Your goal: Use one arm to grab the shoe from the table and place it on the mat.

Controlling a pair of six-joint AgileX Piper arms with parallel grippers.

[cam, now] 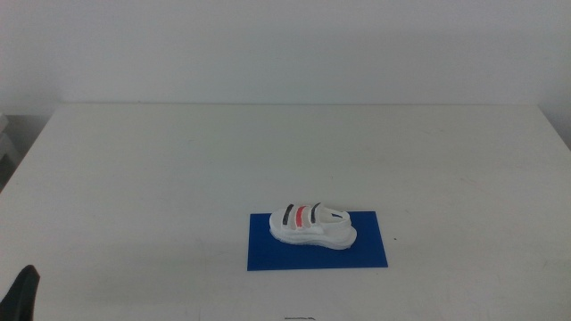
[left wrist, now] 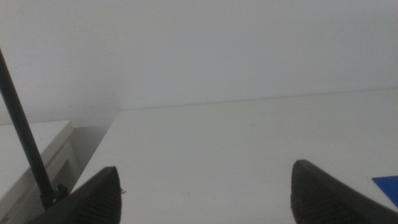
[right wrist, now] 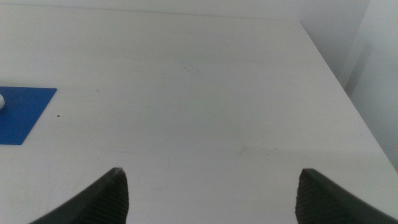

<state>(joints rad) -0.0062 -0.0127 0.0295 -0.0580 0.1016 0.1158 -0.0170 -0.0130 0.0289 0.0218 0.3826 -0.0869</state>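
Note:
The white shoe (cam: 312,224) with black and red stripe straps lies flat on the deep blue mat (cam: 366,251) near the front middle of the white table (cam: 178,169). No gripper touches it. My left gripper (left wrist: 205,193) is open and empty, over bare table, with a corner of the mat (left wrist: 388,186) at the edge of its wrist view. Part of it shows at the bottom left of the middle view (cam: 24,294). My right gripper (right wrist: 211,199) is open and empty over bare table, with the mat (right wrist: 22,112) off to one side. The right arm is out of the middle view.
The table's far edge meets a plain white wall. A white cabinet (left wrist: 31,155) and a thin black rod (left wrist: 22,130) stand beyond the table's edge in the left wrist view. The table's edge (right wrist: 336,74) shows in the right wrist view.

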